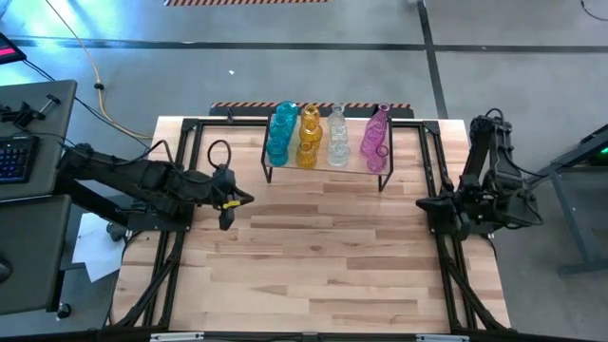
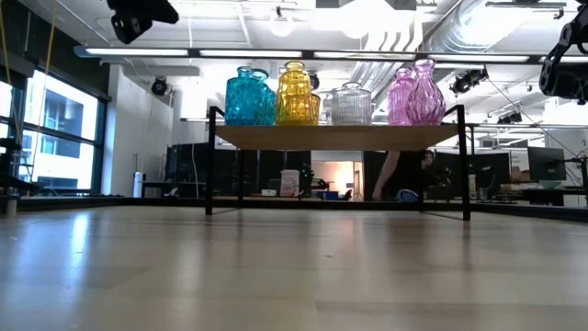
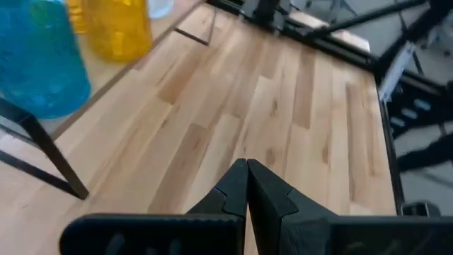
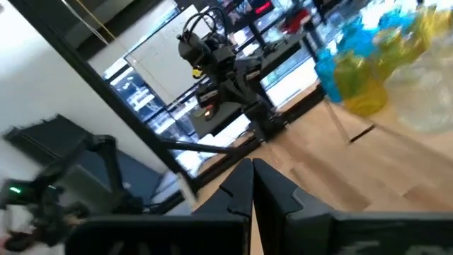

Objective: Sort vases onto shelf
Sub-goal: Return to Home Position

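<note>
On the shelf (image 2: 276,137) at the far edge of the table (image 1: 323,256) stand the glass vases (image 1: 309,138), grouped by colour. I have the left gripper (image 3: 246,164) and right gripper (image 4: 252,164) both pinched closed, empty. A wide left swing could clip a shelf leg (image 3: 49,152) and topple glass.

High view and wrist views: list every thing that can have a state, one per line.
Light wood shelf on black legs: standing, loaded.
Teal-blue glass vases: upright on shelf, left end.
Yellow-amber glass vases: upright on shelf.
Clear glass vases: upright on shelf.
Pink-purple glass vases: upright on shelf, right end.
Left gripper: shut, empty.
Right gripper: shut, empty.
</note>
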